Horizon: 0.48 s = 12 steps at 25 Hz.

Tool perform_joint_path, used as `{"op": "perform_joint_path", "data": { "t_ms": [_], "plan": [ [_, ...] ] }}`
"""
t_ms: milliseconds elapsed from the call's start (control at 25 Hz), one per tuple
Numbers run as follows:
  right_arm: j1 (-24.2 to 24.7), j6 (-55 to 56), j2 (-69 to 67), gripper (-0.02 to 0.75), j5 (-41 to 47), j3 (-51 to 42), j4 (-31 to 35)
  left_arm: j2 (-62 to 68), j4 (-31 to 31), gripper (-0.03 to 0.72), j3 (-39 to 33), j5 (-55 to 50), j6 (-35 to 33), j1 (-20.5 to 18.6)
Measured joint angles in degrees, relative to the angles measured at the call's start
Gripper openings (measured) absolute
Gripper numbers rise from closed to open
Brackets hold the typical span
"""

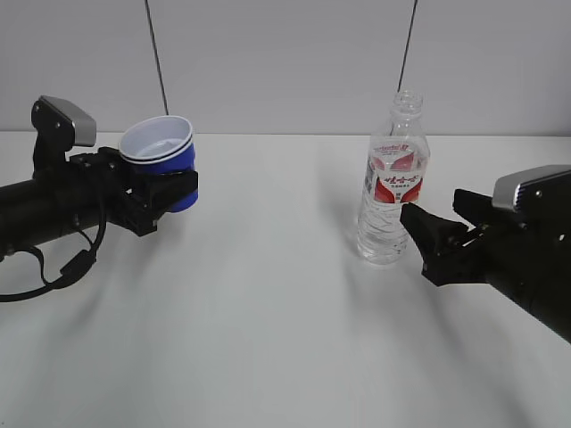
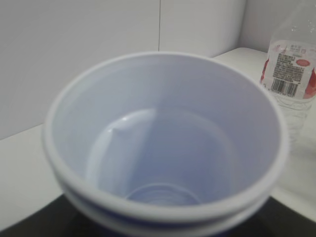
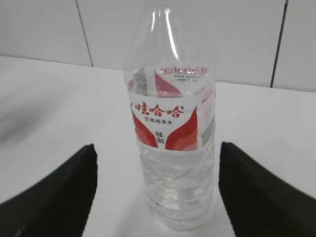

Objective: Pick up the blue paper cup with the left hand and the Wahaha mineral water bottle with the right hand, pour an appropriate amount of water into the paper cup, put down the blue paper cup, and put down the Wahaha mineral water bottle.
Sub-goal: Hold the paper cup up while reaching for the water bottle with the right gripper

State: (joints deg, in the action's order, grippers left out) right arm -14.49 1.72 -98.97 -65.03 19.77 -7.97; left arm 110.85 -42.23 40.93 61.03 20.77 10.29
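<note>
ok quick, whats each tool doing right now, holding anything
left tool: closed on the blue paper cup, held off the table.
right tool: open, empty, fingers just short of the Wahaha mineral water bottle, not touching it.

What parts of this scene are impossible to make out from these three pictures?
- Left gripper fingers: the left wrist view shows only dark blurs in the bottom corners, the blue cup fills it.
- Cup's blue outside: barely seen in that view, only its white inside.
- Bottle mouth: cut off by the top edge in the right wrist view.
- Bottle's small label print: too small in the exterior view.
- Right gripper: its arm runs off the exterior view's right edge.
</note>
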Motion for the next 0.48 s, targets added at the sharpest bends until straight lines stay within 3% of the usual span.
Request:
{"op": "perform_joint_path", "data": {
  "t_ms": [240,480],
  "plan": [
    [0.0,0.8,0.0,0.661,0.0,0.0,0.0,0.0,0.2,0.438,0.0,1.7,0.0,0.0],
    [0.0,0.2,-1.0,0.674,-0.1,1.7,-2.8,0.0,0.5,0.438,0.0,2.6,0.0,0.0]
  ]
}}
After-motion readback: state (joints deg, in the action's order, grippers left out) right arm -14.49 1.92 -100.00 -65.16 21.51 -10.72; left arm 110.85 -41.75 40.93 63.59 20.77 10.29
